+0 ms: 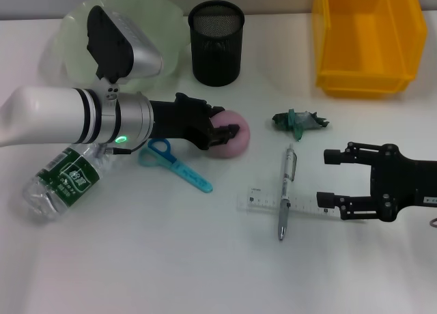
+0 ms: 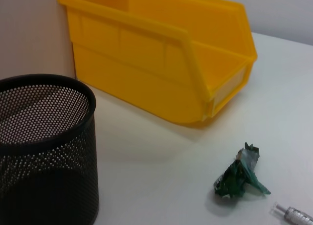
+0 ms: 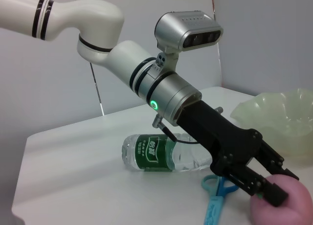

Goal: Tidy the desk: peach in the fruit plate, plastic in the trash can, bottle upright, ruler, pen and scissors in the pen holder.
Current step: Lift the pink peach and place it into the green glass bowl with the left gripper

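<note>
White desk (image 1: pixel 205 273): we see a plain pale tabletop filling the head view, with a light grey wall behind it in the right wrist view.
Yellow bin (image 1: pixel 367 37): open plastic bin at the far right of the desk; in the left wrist view (image 2: pixel 161 63) it stands just beyond the pen holder.
Fruit plate (image 1: pixel 171 27): pale green, wavy-rimmed, far left, partly hidden by our left arm; nothing that we can see lies in it.
Pen holder (image 1: pixel 216 44): black mesh cup, upright, between plate and bin.
Bottle (image 1: pixel 61 181): clear, green label, lying on its side at near left, under the left arm.
Left gripper (image 1: pixel 222 132): low over the desk centre, its black fingers closing around the peach, one on either side.
Peach (image 1: pixel 235 142): pink, on the desk or barely off it; we cannot tell which.
Right gripper (image 1: pixel 328 177): near right, jaws wide apart, holding nothing; the lower fingertip lies over the end of the ruler.
Scissors (image 1: pixel 174 164): blue, flat on the desk, just beside the peach.
Ruler (image 1: pixel 273 203): clear, flat, crossed by the pen.
Pen (image 1: pixel 287 191): grey, lying over the ruler.
Plastic (image 1: pixel 300 119): crumpled green scrap, between peach and bin.
</note>
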You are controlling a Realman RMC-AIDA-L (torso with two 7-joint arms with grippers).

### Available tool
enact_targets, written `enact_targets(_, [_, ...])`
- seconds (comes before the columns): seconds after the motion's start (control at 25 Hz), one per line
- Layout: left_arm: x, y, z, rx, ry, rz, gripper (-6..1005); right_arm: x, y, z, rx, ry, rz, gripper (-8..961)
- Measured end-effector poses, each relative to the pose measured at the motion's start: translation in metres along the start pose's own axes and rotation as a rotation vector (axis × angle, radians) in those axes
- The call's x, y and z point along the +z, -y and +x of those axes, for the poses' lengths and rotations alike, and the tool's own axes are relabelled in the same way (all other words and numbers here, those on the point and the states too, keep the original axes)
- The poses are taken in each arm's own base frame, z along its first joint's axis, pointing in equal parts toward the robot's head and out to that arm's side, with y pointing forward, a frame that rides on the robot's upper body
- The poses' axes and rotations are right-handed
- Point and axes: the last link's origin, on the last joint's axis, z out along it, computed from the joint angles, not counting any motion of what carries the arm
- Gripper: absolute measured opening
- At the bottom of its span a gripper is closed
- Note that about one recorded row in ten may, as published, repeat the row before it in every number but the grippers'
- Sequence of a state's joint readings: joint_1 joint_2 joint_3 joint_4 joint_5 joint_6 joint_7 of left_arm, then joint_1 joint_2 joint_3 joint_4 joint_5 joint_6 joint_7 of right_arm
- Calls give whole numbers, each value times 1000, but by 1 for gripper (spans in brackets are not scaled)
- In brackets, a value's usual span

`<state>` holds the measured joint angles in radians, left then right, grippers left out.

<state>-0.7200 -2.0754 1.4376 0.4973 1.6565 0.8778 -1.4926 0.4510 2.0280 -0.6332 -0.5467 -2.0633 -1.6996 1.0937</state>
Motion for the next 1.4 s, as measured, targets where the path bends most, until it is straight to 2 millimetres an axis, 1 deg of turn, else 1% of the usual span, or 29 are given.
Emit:
enact_targets(0.2, [-1, -2, 3, -14, -18, -13, 409, -1, 1, 0, -3, -4, 0, 760])
enact_targets(0.24, [-1, -2, 4, -22, -28, -19, 386, -1, 1, 0, -3, -4, 0, 760])
enact_targets(0.28, [-5, -3, 9, -60, -79, -31, 364, -1, 1, 0, -3, -5, 0, 759])
enact_targets(0.32, [-5, -3, 9, -60, -79, -31, 341, -1, 1, 0, -3, -5, 0, 759])
enact_targets(0.36, [-8, -2, 15, -83, -120, -36, 319, -2, 1, 0, -2, -5, 0, 758])
enact_targets(0.44, [-20, 2, 21, -145, -221, -37, 273, -2, 1, 0, -2, -5, 0, 757])
enact_targets(0.48, [-36, 11, 29, -204, -348, -13, 251, -2, 0, 1, 0, -5, 1, 756])
enact_targets(0.52, [-36, 11, 29, -204, -348, -13, 228, -2, 0, 1, 0, -5, 1, 756])
enact_targets(0.56, [-42, 14, 30, -219, -386, 3, 206, -2, 0, 1, 0, -5, 2, 755])
enact_targets(0.64, [-53, 24, 30, -248, -484, 70, 155, -2, 0, 1, 1, -5, 2, 754])
enact_targets(0.68, [-60, 33, 26, -276, -541, 138, 126, -2, 0, 1, 1, -6, 2, 754])
enact_targets(0.72, [-60, 33, 26, -276, -541, 138, 120, -2, 0, 1, 1, -6, 2, 753])
enact_targets(0.8, [-67, 47, 19, -320, -601, 254, 108, -2, 0, 1, 1, -6, 0, 752])
enact_targets(0.84, [-68, 52, 15, -329, -613, 298, 101, -2, 0, 1, 1, -6, 0, 752])
enact_targets(0.88, [-68, 61, 11, -328, -616, 378, 95, -2, -1, 2, 1, -7, -1, 751])
enact_targets(0.92, [-68, 61, 11, -328, -616, 378, 89, -2, -1, 2, 1, -7, -1, 751])
enact_targets(1.08, [-61, 74, 2, -288, -536, 515, 66, -1, -1, 2, 2, -5, -3, 748])
enact_targets(1.16, [-59, 79, -2, -299, -508, 562, 54, 0, -1, 1, 2, -5, -3, 747])
enact_targets(1.28, [-55, 86, -8, -331, -462, 619, 165, -1, -2, 1, 3, -2, -4, 746])
enact_targets(1.4, [-54, 86, -9, -332, -450, 623, 280, -1, -2, 2, 4, 0, -2, 744])
